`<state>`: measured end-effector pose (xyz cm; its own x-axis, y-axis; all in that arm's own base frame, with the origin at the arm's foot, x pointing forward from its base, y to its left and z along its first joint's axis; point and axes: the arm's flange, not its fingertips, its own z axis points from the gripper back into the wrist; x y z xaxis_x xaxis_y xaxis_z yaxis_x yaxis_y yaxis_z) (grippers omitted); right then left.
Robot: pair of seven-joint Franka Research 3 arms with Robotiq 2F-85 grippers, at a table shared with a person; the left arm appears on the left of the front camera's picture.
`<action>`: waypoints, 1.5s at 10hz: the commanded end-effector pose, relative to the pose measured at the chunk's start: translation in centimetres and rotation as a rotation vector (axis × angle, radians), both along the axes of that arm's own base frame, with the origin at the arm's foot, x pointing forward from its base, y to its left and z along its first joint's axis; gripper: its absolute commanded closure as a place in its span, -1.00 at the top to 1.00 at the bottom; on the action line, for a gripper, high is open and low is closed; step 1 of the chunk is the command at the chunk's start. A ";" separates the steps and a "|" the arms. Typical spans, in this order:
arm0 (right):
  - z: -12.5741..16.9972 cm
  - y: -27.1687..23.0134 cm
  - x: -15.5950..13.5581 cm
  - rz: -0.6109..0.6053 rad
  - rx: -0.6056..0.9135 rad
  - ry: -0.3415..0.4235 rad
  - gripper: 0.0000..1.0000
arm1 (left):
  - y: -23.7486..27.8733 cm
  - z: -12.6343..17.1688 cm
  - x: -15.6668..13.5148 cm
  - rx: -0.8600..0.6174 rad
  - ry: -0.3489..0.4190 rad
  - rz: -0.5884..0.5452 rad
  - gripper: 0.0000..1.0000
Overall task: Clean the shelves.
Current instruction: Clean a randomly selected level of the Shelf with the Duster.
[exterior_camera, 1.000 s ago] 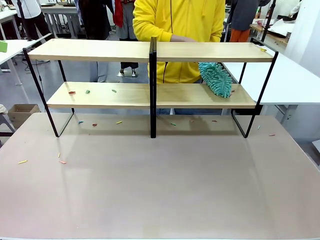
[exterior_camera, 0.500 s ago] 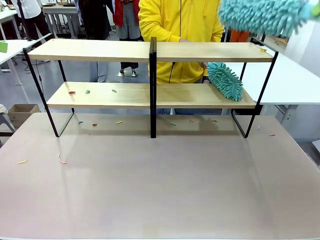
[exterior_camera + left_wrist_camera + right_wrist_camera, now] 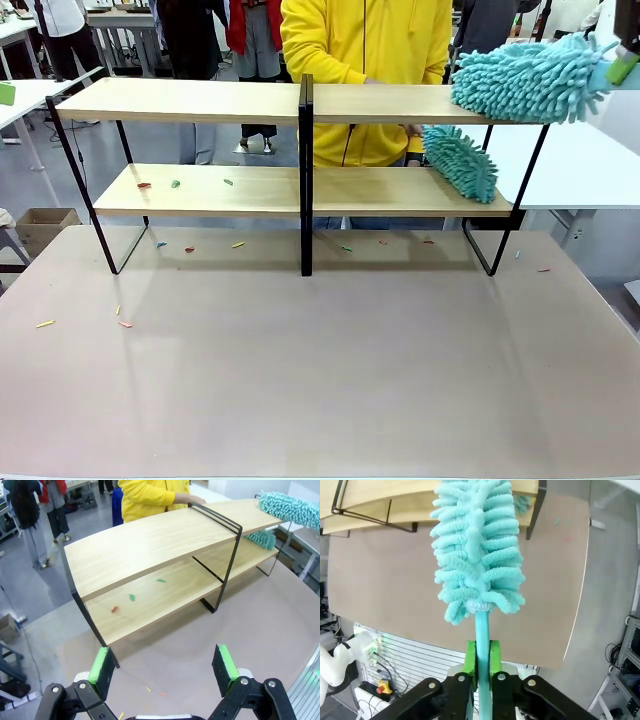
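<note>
Across the upper half of the front view: shelves, two tiers, black frame, standing at the far side of the surface. Upper right: teal duster, head over the top board's right end; right jaws clenched on its handle. Lower board, right end: second teal duster, near a person in yellow. Lower board, left end: coloured scraps. Bottom of the left wrist view: left jaws released, grasping nothing, above the surface.
</note>
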<state>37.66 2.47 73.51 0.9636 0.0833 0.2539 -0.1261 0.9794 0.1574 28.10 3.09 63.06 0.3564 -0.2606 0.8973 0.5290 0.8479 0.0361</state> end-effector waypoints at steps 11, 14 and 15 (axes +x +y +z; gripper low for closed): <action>1.0 -3.5 -1.9 -0.024 0.251 -0.171 -0.75 | -0.1 0.0 0.0 -0.002 0.002 0.012 1.00; 3.9 -10.2 -6.4 0.180 0.734 -0.196 -0.75 | -0.1 0.0 0.0 -0.002 0.002 0.012 1.00; 4.7 -13.0 -9.3 0.291 0.895 -0.205 -0.75 | -0.1 0.0 0.0 -0.002 0.002 0.012 1.00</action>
<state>29.87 -8.91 78.15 0.8457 -0.0675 0.5293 -0.3663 0.6479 0.6679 28.06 3.08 63.12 0.3552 -0.2607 0.8977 0.5288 0.8480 0.0370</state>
